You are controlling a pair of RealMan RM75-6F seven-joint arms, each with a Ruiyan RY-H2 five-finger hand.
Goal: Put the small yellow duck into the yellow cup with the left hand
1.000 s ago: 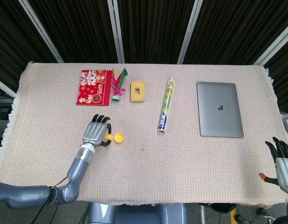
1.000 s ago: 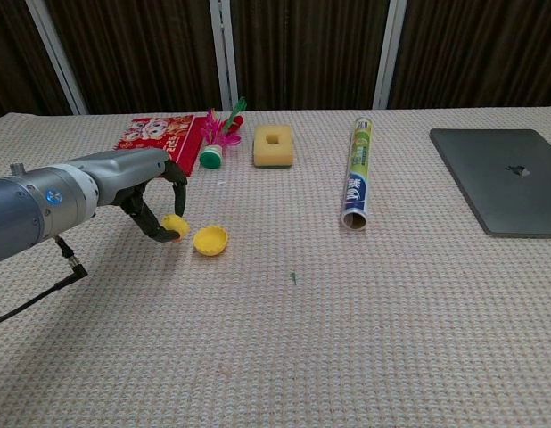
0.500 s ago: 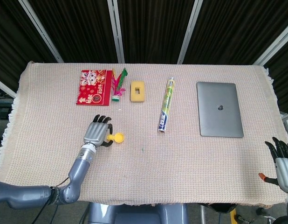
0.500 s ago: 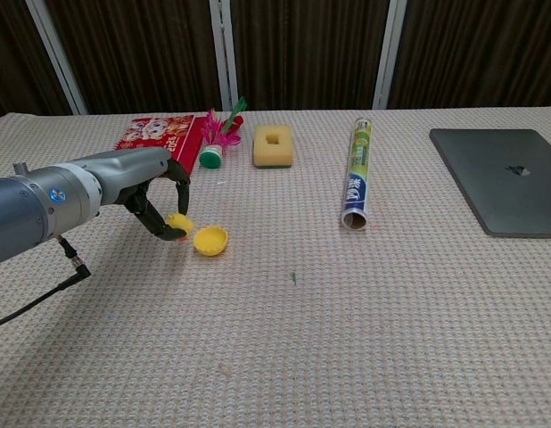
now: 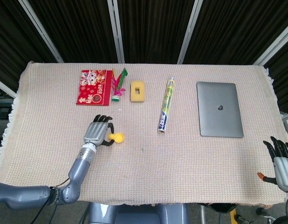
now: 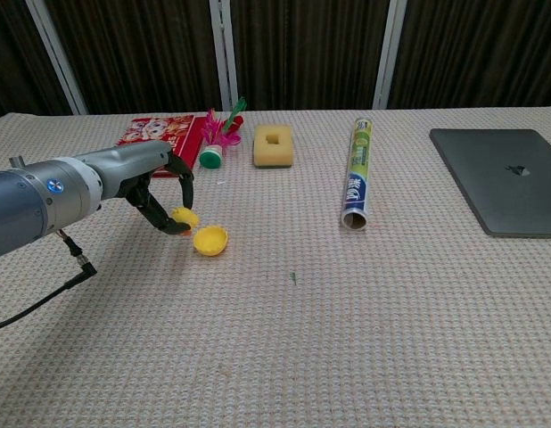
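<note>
Left hand (image 6: 161,198) pinched small yellow duck (image 6: 184,217) in fingertips, raised just beside yellow cup (image 6: 210,239), probably to clear rim. Right hand (image 5: 282,158) idle, fingers spread, empty.

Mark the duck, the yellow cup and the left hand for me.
small yellow duck (image 6: 183,217), chest view, its body between the fingers.
yellow cup (image 6: 210,240), chest view, its open inside.
left hand (image 5: 97,131), head view, back of the hand.
</note>
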